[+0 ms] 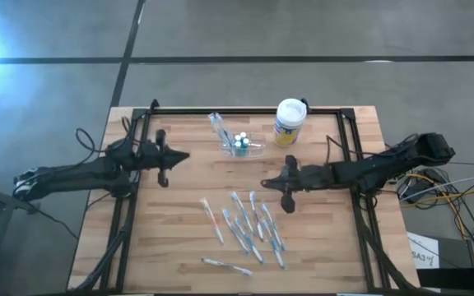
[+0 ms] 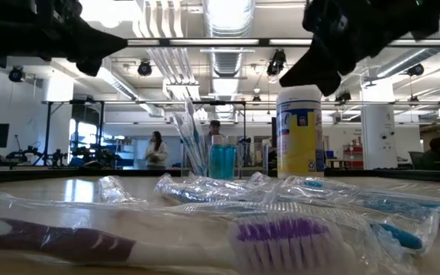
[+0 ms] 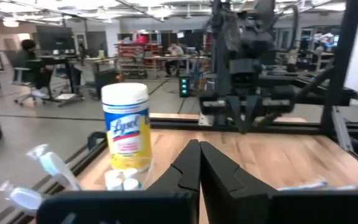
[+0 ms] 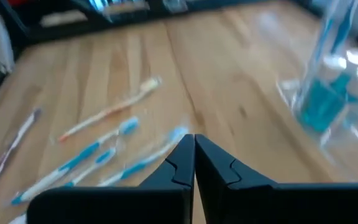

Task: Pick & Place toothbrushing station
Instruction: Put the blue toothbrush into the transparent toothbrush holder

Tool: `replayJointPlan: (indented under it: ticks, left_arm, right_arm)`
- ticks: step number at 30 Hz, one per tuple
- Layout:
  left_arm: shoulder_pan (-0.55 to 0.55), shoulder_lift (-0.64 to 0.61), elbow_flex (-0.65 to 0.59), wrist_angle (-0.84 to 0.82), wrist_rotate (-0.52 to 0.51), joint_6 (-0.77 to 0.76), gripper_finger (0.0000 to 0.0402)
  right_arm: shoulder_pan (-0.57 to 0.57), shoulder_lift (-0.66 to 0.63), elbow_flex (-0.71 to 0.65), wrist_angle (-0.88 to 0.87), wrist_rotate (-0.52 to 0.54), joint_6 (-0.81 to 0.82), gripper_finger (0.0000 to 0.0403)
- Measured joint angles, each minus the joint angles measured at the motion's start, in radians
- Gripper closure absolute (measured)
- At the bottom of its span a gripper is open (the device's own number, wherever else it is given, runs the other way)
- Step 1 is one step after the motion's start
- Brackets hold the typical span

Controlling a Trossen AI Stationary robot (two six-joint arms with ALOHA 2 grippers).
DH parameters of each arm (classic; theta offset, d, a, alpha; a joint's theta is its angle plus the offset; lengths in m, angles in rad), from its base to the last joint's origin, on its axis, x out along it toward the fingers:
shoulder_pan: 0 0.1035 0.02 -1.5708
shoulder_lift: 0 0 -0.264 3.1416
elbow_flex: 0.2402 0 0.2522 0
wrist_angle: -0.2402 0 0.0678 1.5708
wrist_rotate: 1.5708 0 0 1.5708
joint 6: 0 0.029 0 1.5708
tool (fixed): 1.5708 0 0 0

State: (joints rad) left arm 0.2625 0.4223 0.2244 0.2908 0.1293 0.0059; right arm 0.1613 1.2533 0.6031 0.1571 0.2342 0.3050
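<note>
With both sets of fingers pressed together and holding nothing, I see the right gripper (image 1: 267,183) hovering mid-table, the left gripper (image 1: 183,155) at the left side. Toothbrushing station (image 1: 243,145) sits between them, beside the Lysol canister (image 1: 289,122); wrapped toothbrushes (image 1: 249,226) lie nearer the front.

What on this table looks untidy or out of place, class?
The wrapped toothbrushes lie scattered at mixed angles across the table's near half, one apart from the rest. The toothbrushing station and the canister stand upright.
</note>
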Motion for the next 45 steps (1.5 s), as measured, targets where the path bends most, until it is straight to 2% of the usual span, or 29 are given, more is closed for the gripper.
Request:
replayJointPlan:
  ticks: [6, 10, 17, 21, 25, 32, 36, 42, 45]
  left_arm:
    - [-0.003, -0.022, -0.018, 0.0, 0.079, 0.03, 0.0398]
    - [-0.003, -0.028, -0.014, 0.003, 0.175, 0.055, 0.0392]
    - [-0.004, -0.03, -0.016, 0.001, 0.201, 0.045, 0.038]
    - [-0.004, -0.03, -0.015, 0.0, 0.203, 0.05, 0.0383]
    - [-0.004, -0.03, -0.009, 0.002, 0.203, 0.079, 0.039]
    - [-0.004, -0.031, -0.012, 0.005, 0.203, 0.071, 0.0392]
    - [-0.004, -0.031, -0.012, 0.006, 0.203, 0.067, 0.0386]
    - [-0.004, -0.031, -0.015, 0.005, 0.203, 0.065, 0.039]
    - [-0.004, -0.03, -0.016, 0.005, 0.203, 0.064, 0.0394]
  right_arm:
    - [0.058, 0.03, 0.218, -0.497, 0.003, 0.211, 0.0394]
    - [0.097, 0.067, 0.303, -0.687, 0.0, 0.343, 0.0394]
    - [0.117, 0.184, 0.345, -0.702, -0.111, 0.451, 0.038]
    - [0.118, 0.288, 0.372, -0.69, -0.187, 0.454, 0.0334]
    - [0.115, 0.387, 0.401, -0.693, -0.208, 0.447, 0.028]
    - [0.108, 0.444, 0.417, -0.615, -0.227, 0.448, 0.0221]
    - [0.094, 0.46, 0.407, -0.603, -0.245, 0.452, 0.0205]
    - [0.065, 0.484, 0.398, -0.588, -0.245, 0.439, 0.0202]
    - [0.059, 0.517, 0.395, -0.566, -0.286, 0.424, 0.0202]
